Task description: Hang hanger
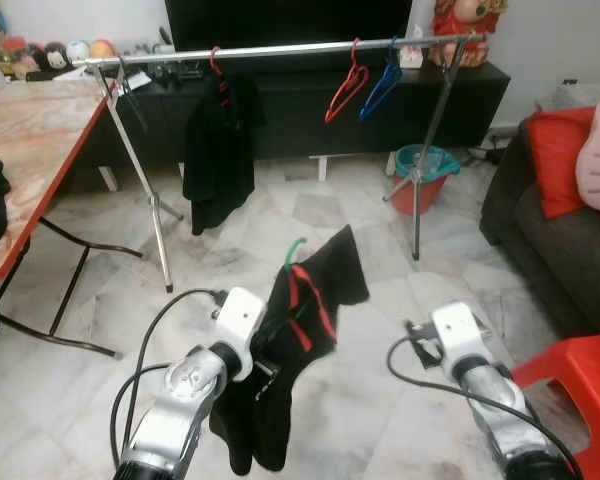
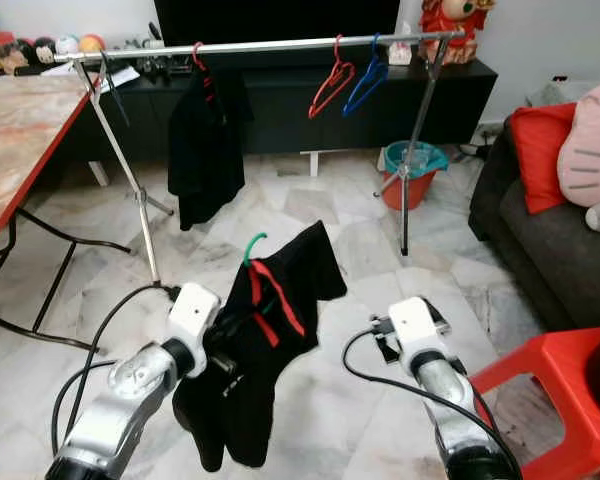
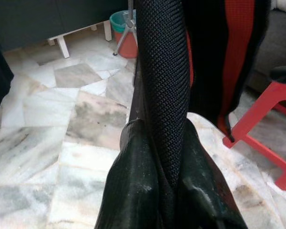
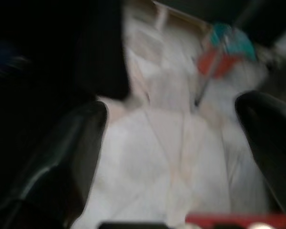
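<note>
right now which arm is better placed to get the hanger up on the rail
Left. The left claw is shut on the black garment with its green-hooked hanger, facing the rail. The right claw is open and empty.

Marble floor (image 1: 330,210), clothes rack (image 1: 280,48), bucket (image 1: 425,175), red stool (image 1: 580,385)

Green-hooked hanger (image 1: 294,250) carrying a black-and-red garment (image 1: 290,340), held above the floor.
</note>
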Controlling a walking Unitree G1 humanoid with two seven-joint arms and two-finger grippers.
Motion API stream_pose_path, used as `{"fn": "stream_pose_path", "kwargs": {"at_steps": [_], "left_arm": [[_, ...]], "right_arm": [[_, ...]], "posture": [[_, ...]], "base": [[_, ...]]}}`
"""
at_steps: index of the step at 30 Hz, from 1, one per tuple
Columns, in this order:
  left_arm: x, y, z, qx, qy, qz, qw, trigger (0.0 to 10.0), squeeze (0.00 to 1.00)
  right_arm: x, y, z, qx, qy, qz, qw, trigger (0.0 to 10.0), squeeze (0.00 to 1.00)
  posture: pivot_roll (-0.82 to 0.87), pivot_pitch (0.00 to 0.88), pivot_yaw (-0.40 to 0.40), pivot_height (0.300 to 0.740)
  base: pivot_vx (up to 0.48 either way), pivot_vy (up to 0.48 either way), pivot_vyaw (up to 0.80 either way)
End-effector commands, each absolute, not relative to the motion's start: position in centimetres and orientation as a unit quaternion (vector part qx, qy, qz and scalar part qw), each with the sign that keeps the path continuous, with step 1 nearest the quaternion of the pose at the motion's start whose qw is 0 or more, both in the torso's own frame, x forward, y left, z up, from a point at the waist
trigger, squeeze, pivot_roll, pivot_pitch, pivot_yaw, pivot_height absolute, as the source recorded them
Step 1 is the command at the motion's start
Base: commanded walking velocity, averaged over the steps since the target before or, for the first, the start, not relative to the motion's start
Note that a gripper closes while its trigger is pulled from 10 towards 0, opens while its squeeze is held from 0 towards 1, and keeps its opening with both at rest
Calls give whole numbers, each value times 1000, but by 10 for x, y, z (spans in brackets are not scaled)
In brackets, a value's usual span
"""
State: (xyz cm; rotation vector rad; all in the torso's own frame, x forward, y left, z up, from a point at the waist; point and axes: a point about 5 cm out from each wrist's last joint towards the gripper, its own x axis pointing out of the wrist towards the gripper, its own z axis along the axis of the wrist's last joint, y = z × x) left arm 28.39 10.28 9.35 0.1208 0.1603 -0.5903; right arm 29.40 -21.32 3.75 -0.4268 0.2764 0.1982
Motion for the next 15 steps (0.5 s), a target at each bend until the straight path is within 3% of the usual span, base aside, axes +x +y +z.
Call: {"fn": "stream_pose_path", "kwargs": {"at_steps": [1,6,15], "left_arm": [[293,98,110,55,52,-285,956,10000,0],[302,90,120,25,43,-290,956,10000,0],[313,80,136,12,29,-316,948,10000,0]], "right_arm": [[291,-201,43,-236,123,166,950,10000,0],[281,-186,49,-288,101,268,914,10000,0],[275,-174,69,-265,62,286,919,10000,0]], "posture": [[82,0,13,732],[71,0,14,732],[52,0,26,732]], "base": [[0,0,0],[0,0,0],[0,0,0]]}}
